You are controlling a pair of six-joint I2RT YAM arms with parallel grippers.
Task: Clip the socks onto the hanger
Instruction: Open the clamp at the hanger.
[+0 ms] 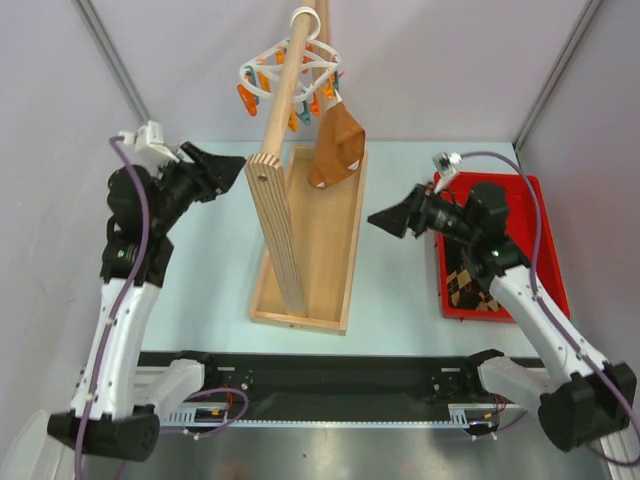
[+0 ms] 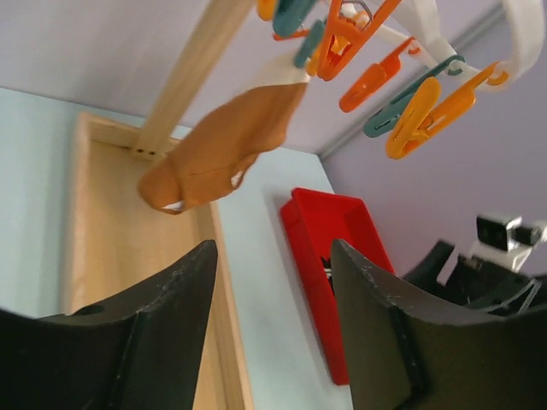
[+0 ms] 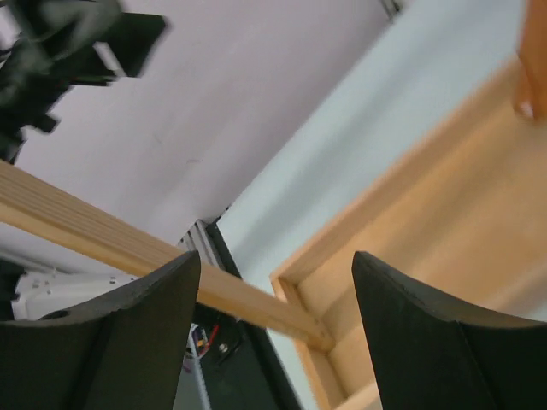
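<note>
Tan sock (image 1: 337,148) pegged on hanger (image 1: 290,68), left gripper (image 2: 273,252) and right gripper (image 3: 276,260) fingers parted, holding nothing, apparently argyle sock (image 1: 463,282) in red bin (image 1: 532,200).

no readable text, no labels, no brands, no numbers on anything in view

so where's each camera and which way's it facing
top external: above and behind, looking down at the table, wooden stand and hanger; both arms show
left wrist: on the left arm, facing right and slightly down at the tan sock, pegs and red bin; its open fingers show
right wrist: on the right arm, facing left at the stand's pole; its open fingers show
shared: top and left wrist both see sock and bin
</note>
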